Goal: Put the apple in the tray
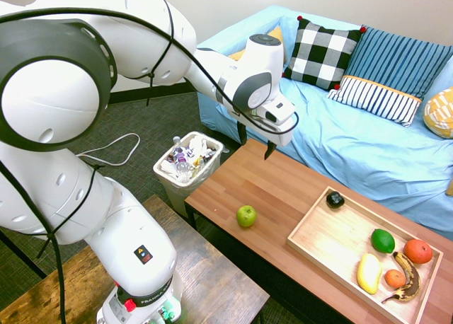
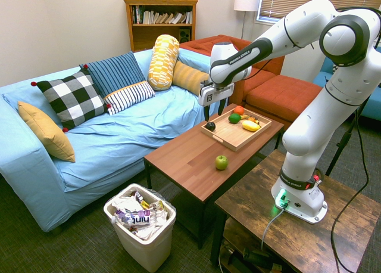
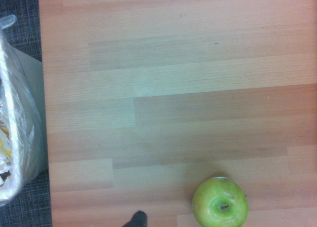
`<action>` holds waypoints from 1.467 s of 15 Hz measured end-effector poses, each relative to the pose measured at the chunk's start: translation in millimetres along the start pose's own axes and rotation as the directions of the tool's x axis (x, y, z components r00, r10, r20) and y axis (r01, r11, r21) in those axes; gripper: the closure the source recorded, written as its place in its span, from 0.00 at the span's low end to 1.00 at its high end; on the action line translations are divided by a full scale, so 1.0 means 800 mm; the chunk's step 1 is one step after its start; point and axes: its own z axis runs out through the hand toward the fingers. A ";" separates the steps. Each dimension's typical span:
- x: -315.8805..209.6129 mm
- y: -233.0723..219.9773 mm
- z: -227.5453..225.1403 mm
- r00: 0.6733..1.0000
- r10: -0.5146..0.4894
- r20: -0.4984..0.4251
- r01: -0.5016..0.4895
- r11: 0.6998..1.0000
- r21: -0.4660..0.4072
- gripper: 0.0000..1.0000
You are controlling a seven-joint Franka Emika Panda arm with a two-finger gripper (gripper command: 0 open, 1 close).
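The yellow-green apple [image 1: 246, 215] [image 2: 221, 162] [image 3: 220, 202] rests on the reddish-brown table [image 1: 283, 189] near its front edge. The light-wood tray [image 1: 333, 243] [image 2: 229, 135] lies at the table's other end, holding several fruits. My gripper [image 1: 255, 142] [image 2: 213, 110] hangs open and empty well above the table, between apple and sofa, nothing between its fingers.
In the tray lie a dark green oval fruit [image 1: 383, 240], a yellow fruit [image 1: 369, 273], two orange fruits, a banana and a small dark item [image 1: 335, 199]. A full waste bin [image 1: 188, 161] [image 2: 140, 216] stands at the table's end. A blue sofa [image 1: 368, 147] runs behind.
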 end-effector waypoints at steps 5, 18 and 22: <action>0.005 0.004 0.030 0.999 0.011 0.031 -0.010 0.999 -0.032 0.00; 0.005 0.029 0.266 0.982 0.121 0.144 -0.090 0.974 -0.206 0.00; 0.008 0.024 0.307 0.980 0.133 0.151 -0.092 0.964 -0.250 0.00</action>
